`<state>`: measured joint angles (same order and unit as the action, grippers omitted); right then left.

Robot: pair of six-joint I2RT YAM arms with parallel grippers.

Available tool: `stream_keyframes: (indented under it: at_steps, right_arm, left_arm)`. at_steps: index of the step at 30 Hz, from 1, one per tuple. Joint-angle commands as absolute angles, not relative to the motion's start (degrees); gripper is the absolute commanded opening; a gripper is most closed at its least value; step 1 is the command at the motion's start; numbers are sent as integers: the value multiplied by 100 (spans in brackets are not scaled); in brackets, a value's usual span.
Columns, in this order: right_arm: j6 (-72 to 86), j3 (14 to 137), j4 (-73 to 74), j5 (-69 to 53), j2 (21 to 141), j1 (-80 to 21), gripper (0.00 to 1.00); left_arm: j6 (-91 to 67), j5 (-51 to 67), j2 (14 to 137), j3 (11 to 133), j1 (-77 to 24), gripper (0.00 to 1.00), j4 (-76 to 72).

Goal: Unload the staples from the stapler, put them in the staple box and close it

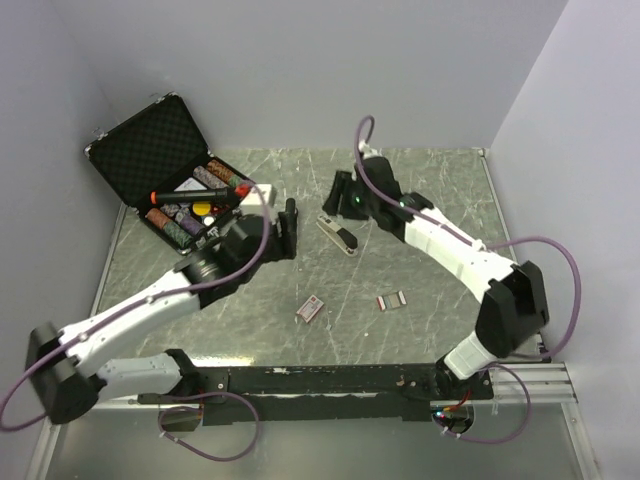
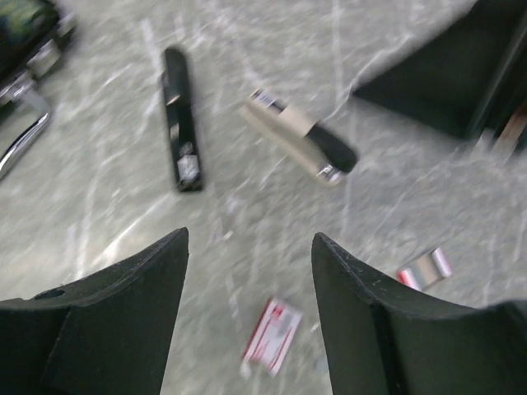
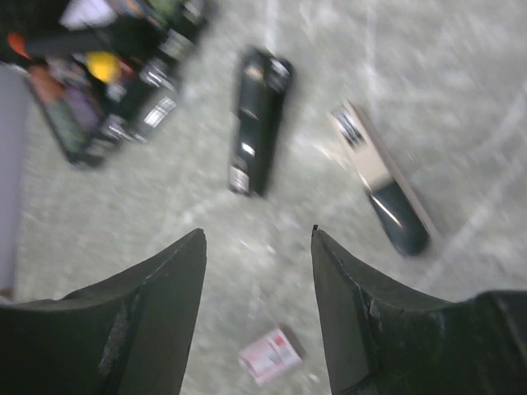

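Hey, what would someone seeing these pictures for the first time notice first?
The open black case, packed with colourful items, sits in the far left corner. In the middle, the left gripper and right gripper, both open and empty, flank a beige-and-black stapler lying beside a black bar. A red-and-white packet and a striped packet lie on the near side of it.

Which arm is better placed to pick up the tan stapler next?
Probably the right. In the top view the right gripper hangs open just behind the tan stapler, while the left gripper, also open, is farther off, nearer a black bar.
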<state>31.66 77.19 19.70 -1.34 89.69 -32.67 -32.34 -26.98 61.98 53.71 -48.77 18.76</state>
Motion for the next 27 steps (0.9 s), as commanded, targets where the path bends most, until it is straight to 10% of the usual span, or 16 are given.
stream_keyframes:
  at_steps: [1, 14, 23, 27]
  right_arm:
    - [3094, 6769, 1767, -9, 8439, -3129, 59]
    - [3225, 5845, 1573, -255, 8042, -3111, 2]
    - [3594, 5599, 1169, -562, 8375, -3015, 0]
    - [3709, 5651, 1002, -729, 8674, -3015, 0]
  left_arm:
    - [-2962, -2321, 7195, 6229, -4852, 66, 959]
    - [-2874, -1715, 9570, 7540, -4580, 41, 80]
    - [-2962, -503, 10607, 8041, -3710, 1, -658]
    - [-3119, 51, 11283, 8314, -3428, 1, -948]
